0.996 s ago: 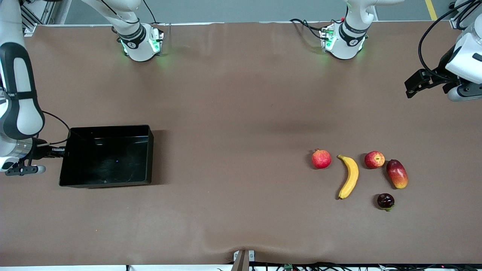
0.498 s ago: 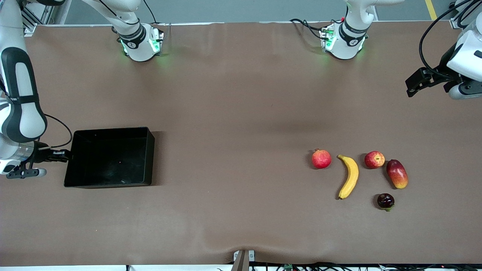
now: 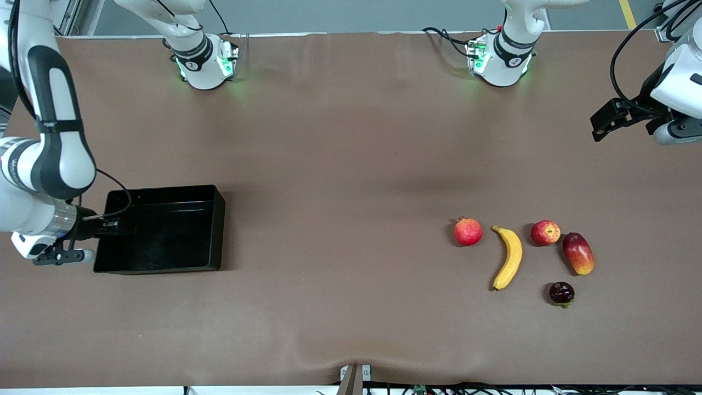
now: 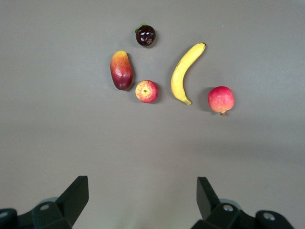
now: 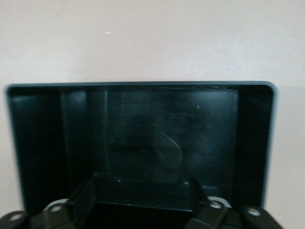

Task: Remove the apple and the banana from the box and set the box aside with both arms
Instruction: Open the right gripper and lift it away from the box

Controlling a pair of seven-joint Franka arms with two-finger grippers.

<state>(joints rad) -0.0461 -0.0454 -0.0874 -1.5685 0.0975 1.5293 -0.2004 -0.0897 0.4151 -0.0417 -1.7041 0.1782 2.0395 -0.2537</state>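
The black box (image 3: 216, 230) lies flat toward the right arm's end of the table and holds nothing. My right gripper (image 3: 112, 227) is open, with its fingers spread over the box's end wall; the right wrist view shows that gripper (image 5: 142, 185) above the wall and looking into the box (image 5: 143, 85). The yellow banana (image 3: 510, 257) and the red apple (image 3: 545, 232) lie on the table toward the left arm's end. My left gripper (image 3: 600, 127) is open and empty, high over that end of the table; the left wrist view shows that gripper (image 4: 142, 185), the banana (image 4: 183, 71) and the apple (image 4: 146, 91).
A red pomegranate (image 3: 468, 231) lies beside the banana. A red-yellow mango (image 3: 578, 253) lies beside the apple. A dark round fruit (image 3: 561, 293) lies nearer the front camera. The two arm bases (image 3: 205, 60) stand along the table's edge.
The box slid a little toward the left arm's end and settled flat. The right gripper then moved in over the box's end wall. The left gripper barely moved.
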